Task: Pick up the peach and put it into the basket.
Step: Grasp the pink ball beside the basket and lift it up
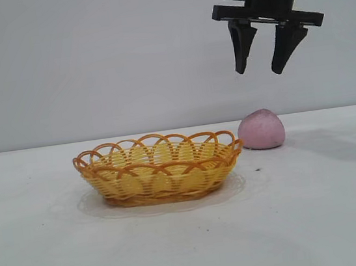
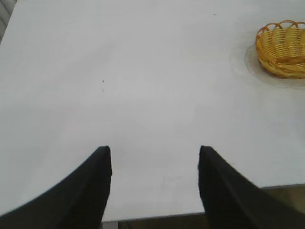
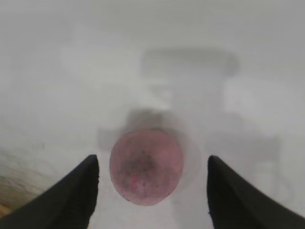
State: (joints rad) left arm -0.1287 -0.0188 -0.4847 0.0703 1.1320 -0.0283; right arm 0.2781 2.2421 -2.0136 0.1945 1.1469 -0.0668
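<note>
The left end effector hangs over a bare stretch of the white desk with its black fingers spread wide, holding nothing. Toward the middle of the desk sits the shallow oval yellow-orange wicker basket with its looped rim. Just beside the basket's right end, on the desk, rests the matte pale pink rounded peach. Above the peach hangs the right end effector, fingers wide apart and holding nothing.

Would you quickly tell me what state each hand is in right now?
Left hand: open, empty, over bare table away from the basket.
Right hand: open, empty, hanging above the peach.
</note>
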